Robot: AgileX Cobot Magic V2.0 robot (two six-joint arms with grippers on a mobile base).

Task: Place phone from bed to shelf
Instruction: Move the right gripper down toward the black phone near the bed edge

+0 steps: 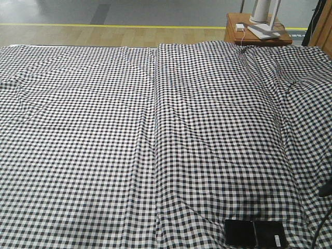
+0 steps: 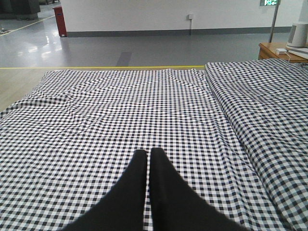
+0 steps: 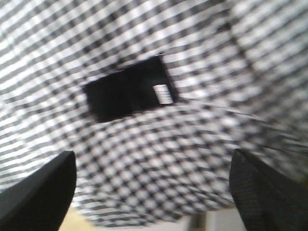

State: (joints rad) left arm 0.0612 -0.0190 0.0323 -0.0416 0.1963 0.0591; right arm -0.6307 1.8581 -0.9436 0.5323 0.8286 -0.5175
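Note:
The phone (image 1: 254, 233) lies flat on the bed (image 1: 104, 129) near its front right edge, a black slab with a crease and a small white sticker. In the blurred right wrist view the phone (image 3: 129, 89) sits ahead of my right gripper (image 3: 153, 185), whose fingers (image 3: 41, 190) stand wide apart above the gingham sheet, holding nothing. My left gripper (image 2: 146, 153) hovers over the left half of the bed (image 2: 120, 110) with its fingers pressed together and nothing between them. The shelf is out of view.
A small reddish-brown side table (image 1: 236, 36) stands beyond the bed's far right corner, carrying a white device (image 1: 263, 13) and a charger with cable (image 1: 240, 27). Grey floor with a yellow line (image 1: 104, 25) lies beyond the bed. A dark cable (image 1: 324, 207) hangs at the right edge.

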